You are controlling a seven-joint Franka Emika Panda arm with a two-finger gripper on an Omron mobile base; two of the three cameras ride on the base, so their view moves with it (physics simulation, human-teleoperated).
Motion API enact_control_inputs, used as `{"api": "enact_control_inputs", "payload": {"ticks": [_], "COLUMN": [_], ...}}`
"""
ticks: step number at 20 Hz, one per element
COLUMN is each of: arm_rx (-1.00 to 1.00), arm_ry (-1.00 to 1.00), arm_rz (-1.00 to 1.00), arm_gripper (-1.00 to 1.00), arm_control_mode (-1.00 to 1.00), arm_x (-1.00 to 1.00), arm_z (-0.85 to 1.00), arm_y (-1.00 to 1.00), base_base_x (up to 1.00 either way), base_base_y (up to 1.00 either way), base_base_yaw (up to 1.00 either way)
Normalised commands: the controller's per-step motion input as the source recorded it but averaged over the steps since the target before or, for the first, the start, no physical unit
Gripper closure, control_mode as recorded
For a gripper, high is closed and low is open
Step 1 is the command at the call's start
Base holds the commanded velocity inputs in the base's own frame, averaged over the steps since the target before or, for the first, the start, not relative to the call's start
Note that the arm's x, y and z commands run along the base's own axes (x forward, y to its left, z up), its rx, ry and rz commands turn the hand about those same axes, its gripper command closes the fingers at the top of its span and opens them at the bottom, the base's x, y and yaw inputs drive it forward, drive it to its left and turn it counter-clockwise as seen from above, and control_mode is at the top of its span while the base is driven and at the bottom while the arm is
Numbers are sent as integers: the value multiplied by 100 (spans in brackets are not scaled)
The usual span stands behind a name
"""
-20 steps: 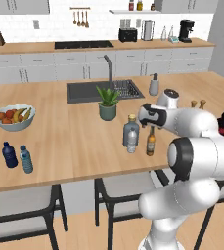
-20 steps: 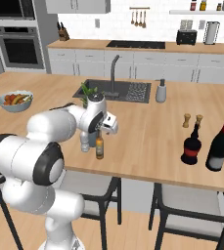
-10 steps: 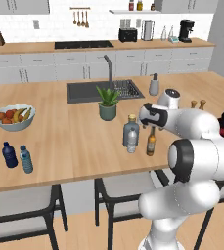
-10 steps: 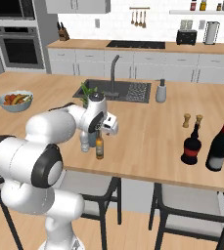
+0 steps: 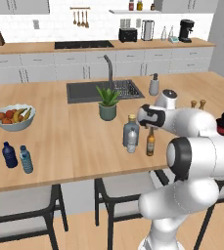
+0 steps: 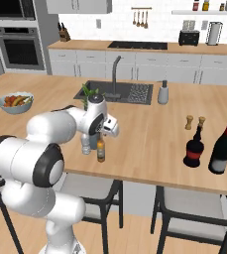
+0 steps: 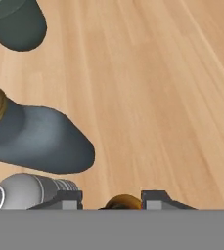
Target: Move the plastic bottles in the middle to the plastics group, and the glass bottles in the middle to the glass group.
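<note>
Amber bottle (image 5: 150, 142), greyish clear bottle (image 5: 131, 132), pale wood counter (image 5: 74, 132).

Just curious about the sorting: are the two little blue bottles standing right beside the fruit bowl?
No, the two blue bottles stand apart from the fruit bowl, nearer the counter's front edge.

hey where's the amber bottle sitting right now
In the left base view the amber bottle stands near the counter's front edge, just right of the small clear bottle and the taller clear bottle, right under the claw.

The white arm's gripper (image 5: 151, 126) is hanging over a slim amber-brown bottle (image 5: 150, 143), seemingly at its neck, beside a wider clear bottle (image 5: 131, 131).
</note>
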Motion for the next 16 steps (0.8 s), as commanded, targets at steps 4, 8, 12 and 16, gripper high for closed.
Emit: {"api": "enact_control_inputs", "payload": {"ticks": [4, 8, 12, 16], "arm_rx": [1, 0, 1, 7], "arm_ry": [0, -2, -11, -18], "arm_rz": [-11, -15, -10, -6], "arm_gripper": [100, 100, 100, 100], "arm_control_mode": [-100, -100, -100, -100], "arm_x": [-14, -19, -21, -31], "arm_z": [-15, 0, 13, 35], "arm_y": [8, 1, -9, -40], "base_base_x": [0, 0, 0, 0], "base_base_y": [0, 0, 0, 0], "base_base_yaw": [0, 0, 0, 0]}}
